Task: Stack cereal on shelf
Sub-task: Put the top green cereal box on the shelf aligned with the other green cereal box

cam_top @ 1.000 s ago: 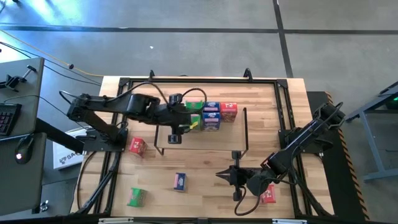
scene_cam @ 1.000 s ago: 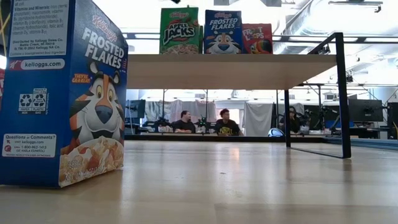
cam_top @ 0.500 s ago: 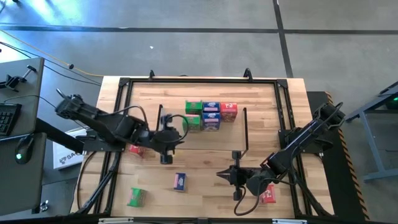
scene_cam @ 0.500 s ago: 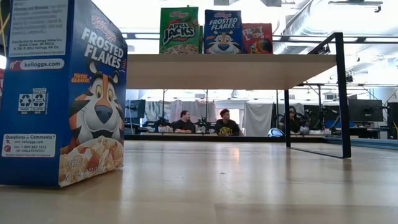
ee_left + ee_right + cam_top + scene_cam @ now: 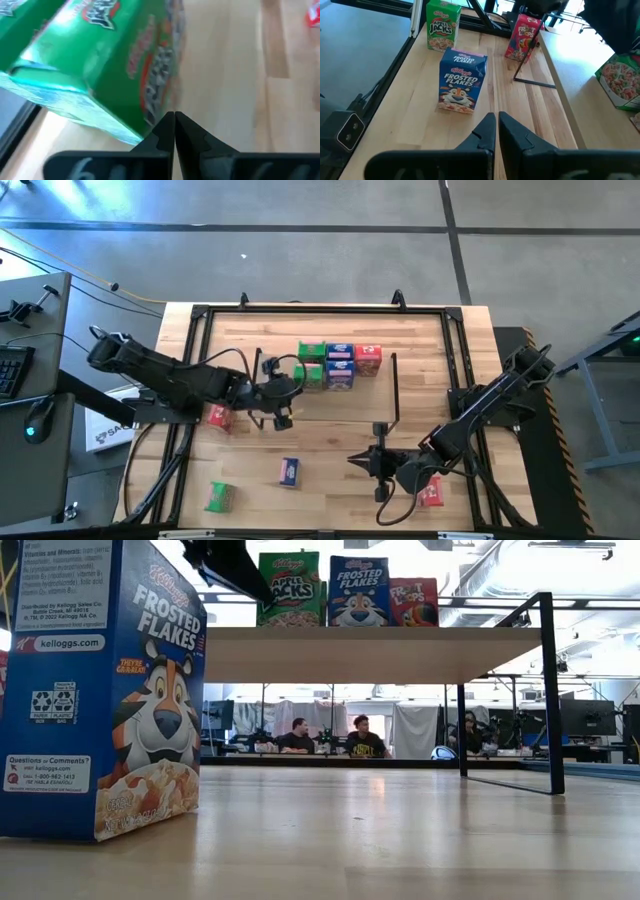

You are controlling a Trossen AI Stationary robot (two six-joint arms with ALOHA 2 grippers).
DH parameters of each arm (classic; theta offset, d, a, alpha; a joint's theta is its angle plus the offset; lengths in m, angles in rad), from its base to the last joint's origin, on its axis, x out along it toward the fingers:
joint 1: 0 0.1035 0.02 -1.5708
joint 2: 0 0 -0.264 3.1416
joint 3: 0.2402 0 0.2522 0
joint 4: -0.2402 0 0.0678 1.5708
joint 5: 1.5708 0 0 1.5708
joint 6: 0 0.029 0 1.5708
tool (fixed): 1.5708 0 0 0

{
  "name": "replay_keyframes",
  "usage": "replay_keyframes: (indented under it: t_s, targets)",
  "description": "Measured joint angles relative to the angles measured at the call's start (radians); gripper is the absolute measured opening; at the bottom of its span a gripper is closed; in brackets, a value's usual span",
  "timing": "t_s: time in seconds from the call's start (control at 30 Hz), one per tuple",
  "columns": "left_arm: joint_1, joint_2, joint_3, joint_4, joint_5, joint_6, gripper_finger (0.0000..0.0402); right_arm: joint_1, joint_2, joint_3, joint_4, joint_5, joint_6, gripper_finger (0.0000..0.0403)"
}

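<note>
L arm (image 5: 282, 395) by shelf (image 5: 395, 385) (boxes aboard)

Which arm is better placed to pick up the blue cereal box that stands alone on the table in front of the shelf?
Probably the right. The right gripper waits near the blue box, which its wrist view shows straight ahead. The left gripper is up at the shelf, beside a green box.

We see a blue Frosted Flakes box (image 5: 100, 690) with an orange tiger, a green Apple Jacks box (image 5: 443, 26), a red Froot Loops box (image 5: 521, 37), and a pale wood desk (image 5: 330, 450).
</note>
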Motion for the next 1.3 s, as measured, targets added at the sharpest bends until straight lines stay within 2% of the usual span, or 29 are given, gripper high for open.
replay_keyframes:
  t_s: [0.57, 1.2, 1.3]
  targets:
    - [0.05, 0.03, -0.002, 0.086, 0.066, 0.057, 0.0003, 0.0, 0.0, 0.0, -0.001, 0.0, -0.004, 0.0004]
    - [0.058, 0.045, -0.002, 0.224, 0.069, 0.106, 0.0003, 0.0, 0.0, 0.0, 0.003, -0.002, 0.002, 0.0004]
    - [0.034, 0.036, -0.002, 0.219, 0.067, 0.1, 0.0003, 0.0, 0.0, 0.0, 0.007, -0.022, 0.05, 0.0004]
